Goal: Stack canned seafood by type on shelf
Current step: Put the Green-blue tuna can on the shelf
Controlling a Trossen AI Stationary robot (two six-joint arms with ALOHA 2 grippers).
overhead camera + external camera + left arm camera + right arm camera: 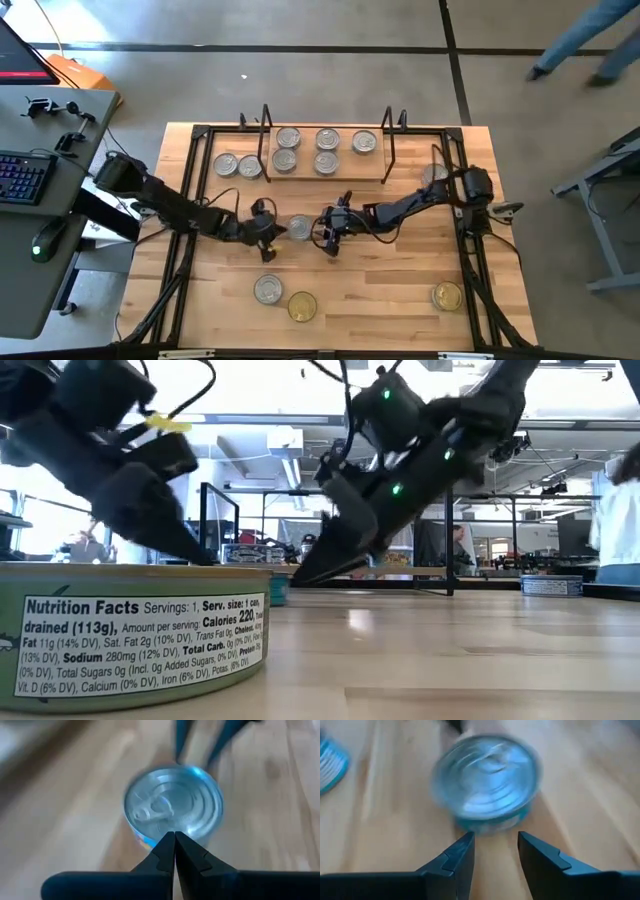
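Note:
A silver-lidded tin with a teal wall (300,228) (172,807) (487,782) stands flat on the table between my two grippers. My left gripper (272,232) (174,839) is shut, its tips at the tin's left side. My right gripper (328,232) (495,839) is open, its fingers just short of the tin's right side and apart from it. The shelf (378,178) lies toward the far edge with several silver tins (327,138) on it. Two silver tins (238,166) lie left of the shelf's frame and one (434,175) right of it. My left gripper has its shut fingertips (167,845) against the near rim of the tin's wall (150,839), on the tin's left side. The fingers come slanting down from the table's left. The tin rests flat on the table, lid up.
Near the front edge lie a silver tin (268,290), a gold-lidded tin (302,306) and another gold one (447,295). One labelled tin (130,640) fills the low view's foreground. Black wire frames (265,130) stand at the shelf's ends. A desk with keyboard (20,180) stands left.

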